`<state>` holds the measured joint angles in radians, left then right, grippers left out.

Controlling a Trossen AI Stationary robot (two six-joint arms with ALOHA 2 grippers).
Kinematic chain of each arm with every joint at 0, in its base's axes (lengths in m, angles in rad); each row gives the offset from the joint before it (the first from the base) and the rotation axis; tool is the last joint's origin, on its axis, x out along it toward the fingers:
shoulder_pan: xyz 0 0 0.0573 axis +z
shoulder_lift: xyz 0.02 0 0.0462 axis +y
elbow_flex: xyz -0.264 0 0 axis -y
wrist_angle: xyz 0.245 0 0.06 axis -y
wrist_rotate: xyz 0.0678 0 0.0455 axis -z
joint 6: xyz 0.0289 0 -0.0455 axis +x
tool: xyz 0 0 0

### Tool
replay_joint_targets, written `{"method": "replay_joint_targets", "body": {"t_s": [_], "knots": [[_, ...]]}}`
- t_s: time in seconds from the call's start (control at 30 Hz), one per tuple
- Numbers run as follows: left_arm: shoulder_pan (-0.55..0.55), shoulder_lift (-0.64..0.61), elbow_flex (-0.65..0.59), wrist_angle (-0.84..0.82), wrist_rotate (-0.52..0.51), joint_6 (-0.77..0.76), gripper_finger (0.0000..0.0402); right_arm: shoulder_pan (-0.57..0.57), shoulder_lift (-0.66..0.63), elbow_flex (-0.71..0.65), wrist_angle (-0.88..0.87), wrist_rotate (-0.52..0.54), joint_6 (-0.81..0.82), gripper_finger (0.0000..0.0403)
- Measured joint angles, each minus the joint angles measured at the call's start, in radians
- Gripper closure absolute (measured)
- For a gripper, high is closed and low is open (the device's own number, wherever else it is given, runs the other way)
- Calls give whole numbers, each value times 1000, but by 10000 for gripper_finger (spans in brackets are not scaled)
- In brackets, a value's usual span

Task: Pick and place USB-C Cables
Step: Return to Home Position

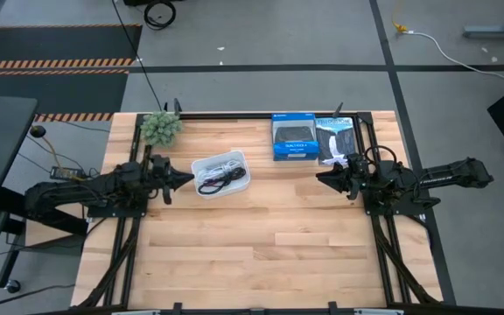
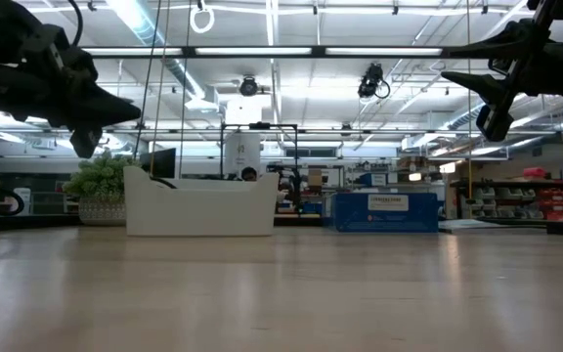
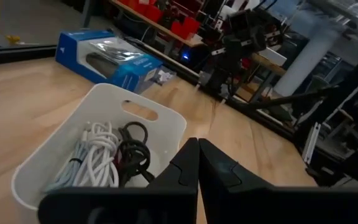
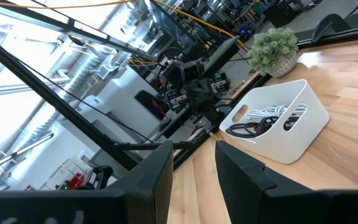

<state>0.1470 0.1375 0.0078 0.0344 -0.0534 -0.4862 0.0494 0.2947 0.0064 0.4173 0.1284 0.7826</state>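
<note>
Finishing: placing looks done | white and black bundled USB-C cables lie inside white rectangular plastic bin, none visible outside | left gripper closed, empty, beside bin | right gripper parted, empty, well apart

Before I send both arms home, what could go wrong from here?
1. The left gripper, shut, hangs right beside the white bin, above its rim; dipping as it pulls away could knock the bin.
2. The black cable seems to loop up near the rim, so a jolt might spill it.
3. The right gripper, open, sits near the blue box; a swing that way could nudge it.
</note>
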Motion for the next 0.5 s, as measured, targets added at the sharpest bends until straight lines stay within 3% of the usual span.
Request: {"method": "replay_joint_targets", "body": {"t_s": [0.5], "knots": [[0,0,0,9,-11,79,382,0,0,0,0,0,0,275]]}}
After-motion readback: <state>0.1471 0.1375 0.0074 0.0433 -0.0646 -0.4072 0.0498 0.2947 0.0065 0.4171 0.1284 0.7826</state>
